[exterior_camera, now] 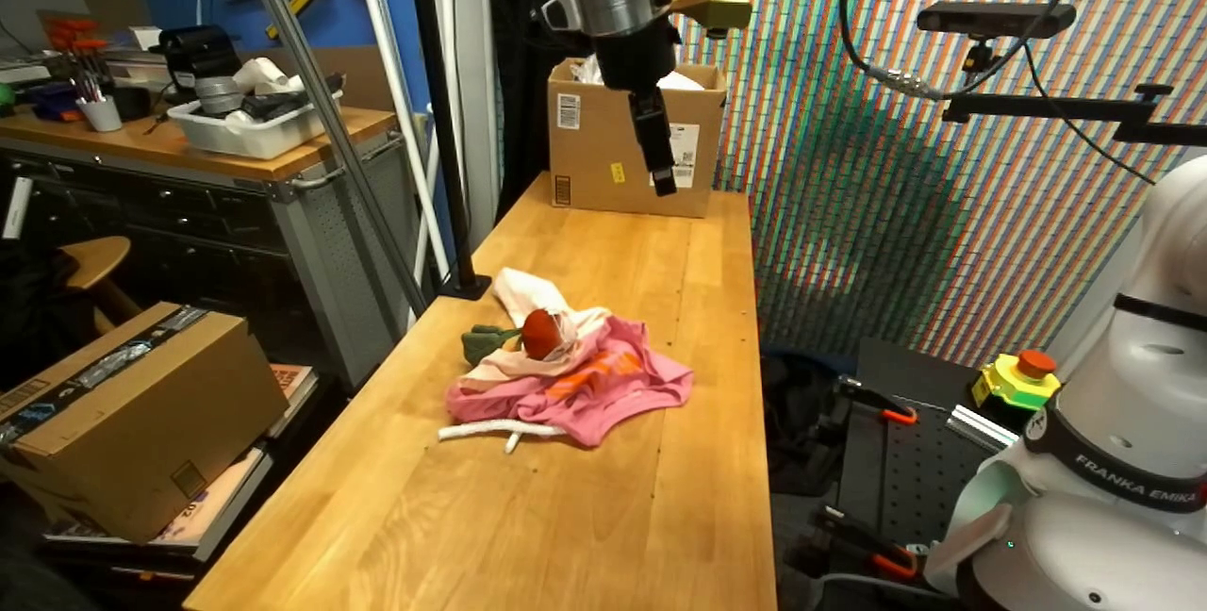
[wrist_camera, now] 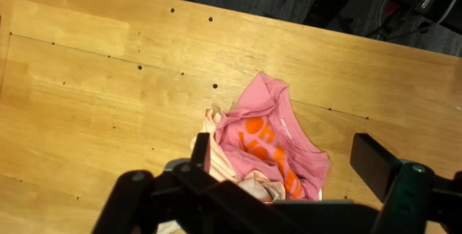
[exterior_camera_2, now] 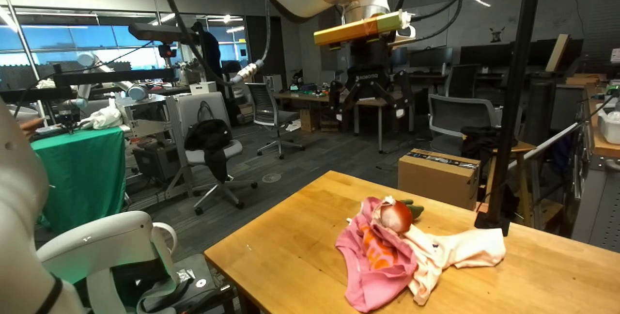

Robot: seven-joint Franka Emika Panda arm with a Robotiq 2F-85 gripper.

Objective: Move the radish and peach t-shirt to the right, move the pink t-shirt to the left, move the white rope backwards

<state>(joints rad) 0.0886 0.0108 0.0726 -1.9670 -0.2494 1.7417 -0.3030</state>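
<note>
End effector (exterior_camera_2: 369, 113) is spread wide, well above desk (exterior_camera: 566, 536). Pink shirt (exterior_camera: 592, 399) lies below, between the jaws in wrist view, touching peach shirt (exterior_camera_2: 462, 252); radish (exterior_camera: 540, 334) sits in the folds, white rope (exterior_camera: 486, 428) pokes out beside.

- Open cardboard box (exterior_camera: 599, 141) holding white material, twelve o'clock in an exterior view
- White plastic bin (exterior_camera: 266, 140), ten o'clock there, on a wood-topped workbench (exterior_camera: 137, 145)
- Green tablecloth (exterior_camera_2: 82, 178), nine o'clock in an exterior view
- Wheeled office chair (exterior_camera_2: 264, 103), ten o'clock there
- Taped cardboard box (exterior_camera_2: 431, 180), between three and four o'clock there
</note>
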